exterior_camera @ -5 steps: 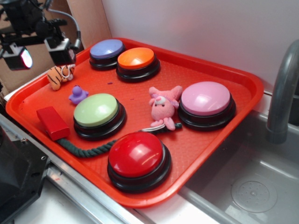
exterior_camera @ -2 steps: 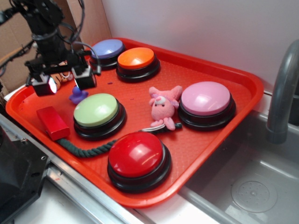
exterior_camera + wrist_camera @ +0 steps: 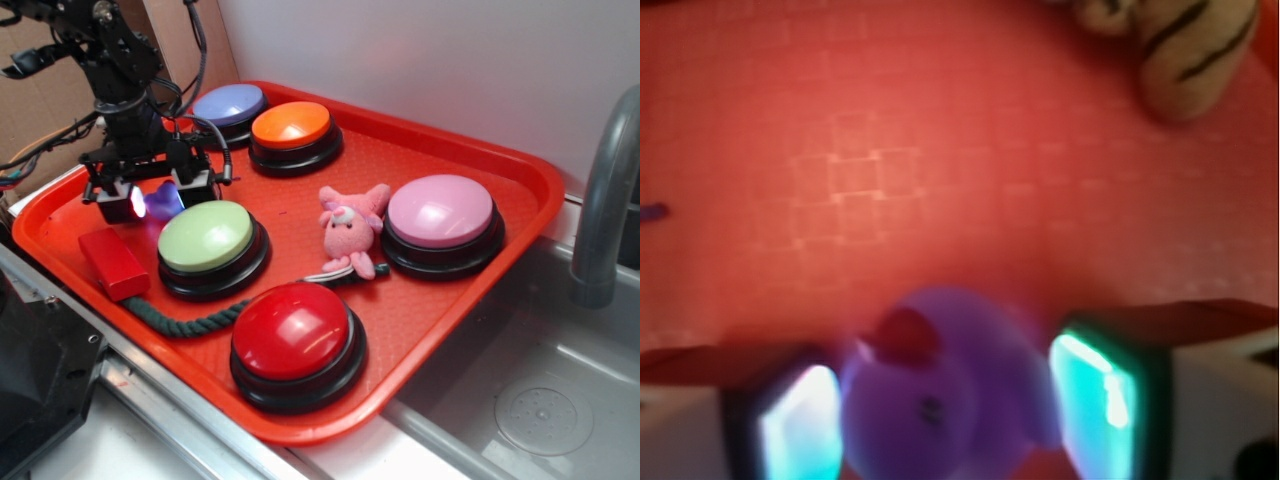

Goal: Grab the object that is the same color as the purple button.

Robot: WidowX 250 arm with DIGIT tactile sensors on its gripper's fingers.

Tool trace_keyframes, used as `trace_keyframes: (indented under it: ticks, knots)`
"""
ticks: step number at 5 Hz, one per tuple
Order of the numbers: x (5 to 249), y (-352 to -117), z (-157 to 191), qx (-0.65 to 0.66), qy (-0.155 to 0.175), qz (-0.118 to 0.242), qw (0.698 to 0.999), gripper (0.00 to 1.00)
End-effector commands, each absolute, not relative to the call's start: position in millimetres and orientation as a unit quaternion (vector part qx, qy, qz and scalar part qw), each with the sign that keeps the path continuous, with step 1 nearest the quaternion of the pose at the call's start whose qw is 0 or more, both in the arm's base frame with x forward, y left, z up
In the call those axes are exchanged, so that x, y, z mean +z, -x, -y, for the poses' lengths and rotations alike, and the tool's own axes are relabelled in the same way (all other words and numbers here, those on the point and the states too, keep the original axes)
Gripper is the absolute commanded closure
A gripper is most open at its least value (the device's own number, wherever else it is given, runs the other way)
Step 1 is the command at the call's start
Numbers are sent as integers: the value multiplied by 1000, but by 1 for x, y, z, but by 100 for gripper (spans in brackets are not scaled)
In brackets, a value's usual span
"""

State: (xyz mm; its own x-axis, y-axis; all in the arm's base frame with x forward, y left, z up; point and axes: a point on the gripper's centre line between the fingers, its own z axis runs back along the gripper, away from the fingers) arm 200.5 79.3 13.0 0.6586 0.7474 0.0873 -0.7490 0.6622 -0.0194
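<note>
Tiny glossy purple duck-like toy (image 3: 940,395) sits on the textured red plastic tray (image 3: 420,150), at 10 o'clock of the pale green domed button (image 3: 206,235) — black gripper (image 3: 160,196) straddles it, fingers spread, not clamping it — blue-violet domed button (image 3: 229,104) at the tray's 12 o'clock.

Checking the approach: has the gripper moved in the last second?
Yes. The gripper came down and rightward toward the round green button; its jaws now flank the tiny glossy purple duck toy.

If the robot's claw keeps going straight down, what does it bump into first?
Probably the red tray: the little purple duck toy sits between the open gripper's fingers, with the tray right beneath it.
</note>
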Motion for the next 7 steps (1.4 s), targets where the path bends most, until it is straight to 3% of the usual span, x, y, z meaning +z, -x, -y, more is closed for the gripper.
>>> trace_keyframes:
  ticks: [1, 3, 5, 6, 7]
  knots:
    - [34, -197, -81, 393, 5, 68, 917, 100]
    - [99, -212, -72, 293, 18, 62, 954, 100]
    - [157, -227, -23, 165, 1, 69, 984, 100]
    - [171, -230, -2, 139, -7, 91, 986, 100]
    - [169, -228, -9, 167, -1, 90, 982, 100]
